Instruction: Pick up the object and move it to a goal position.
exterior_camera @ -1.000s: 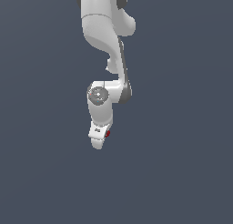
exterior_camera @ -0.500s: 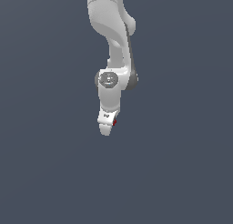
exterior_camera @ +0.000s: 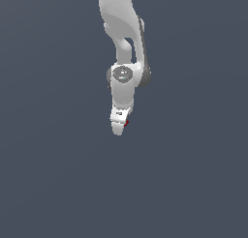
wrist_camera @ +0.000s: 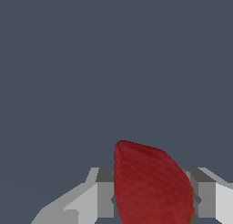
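The object (wrist_camera: 150, 184) is a red strawberry-like lump, and it fills the space between my two grey fingers in the wrist view. My gripper (wrist_camera: 152, 198) is shut on it, one finger pad pressed to each side. In the exterior view the white gripper (exterior_camera: 120, 128) hangs below the arm, well above the grey ground. Only a small red speck of the object (exterior_camera: 127, 123) shows at the gripper's side toward the exterior view's right.
A plain dark grey surface (exterior_camera: 58, 184) fills both views. No other objects, containers or edges show.
The arm has swung toward the exterior view's right and lifted a little, carrying the object with it. The grip has stayed shut.
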`<state>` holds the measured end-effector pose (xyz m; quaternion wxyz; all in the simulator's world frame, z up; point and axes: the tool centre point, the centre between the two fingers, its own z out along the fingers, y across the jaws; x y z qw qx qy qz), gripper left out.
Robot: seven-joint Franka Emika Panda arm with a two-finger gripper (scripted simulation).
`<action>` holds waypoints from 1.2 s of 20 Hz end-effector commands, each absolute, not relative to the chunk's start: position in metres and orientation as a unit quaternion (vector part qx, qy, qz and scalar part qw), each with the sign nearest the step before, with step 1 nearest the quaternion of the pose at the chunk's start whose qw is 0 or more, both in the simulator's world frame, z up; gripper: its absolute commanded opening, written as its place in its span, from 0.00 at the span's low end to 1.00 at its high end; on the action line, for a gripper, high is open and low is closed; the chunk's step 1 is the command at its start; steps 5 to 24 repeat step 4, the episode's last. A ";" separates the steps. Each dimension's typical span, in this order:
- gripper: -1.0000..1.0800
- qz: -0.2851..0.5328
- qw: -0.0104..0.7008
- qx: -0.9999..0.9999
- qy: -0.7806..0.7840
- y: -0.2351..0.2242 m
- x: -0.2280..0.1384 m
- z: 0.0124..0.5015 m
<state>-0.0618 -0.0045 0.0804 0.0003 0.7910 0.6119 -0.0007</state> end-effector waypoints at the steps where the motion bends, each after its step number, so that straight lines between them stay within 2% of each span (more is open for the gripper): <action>1: 0.00 0.000 0.000 0.791 0.612 -0.002 -0.066 0.083; 24: 0.00 0.000 0.000 0.791 0.612 -0.001 -0.067 0.084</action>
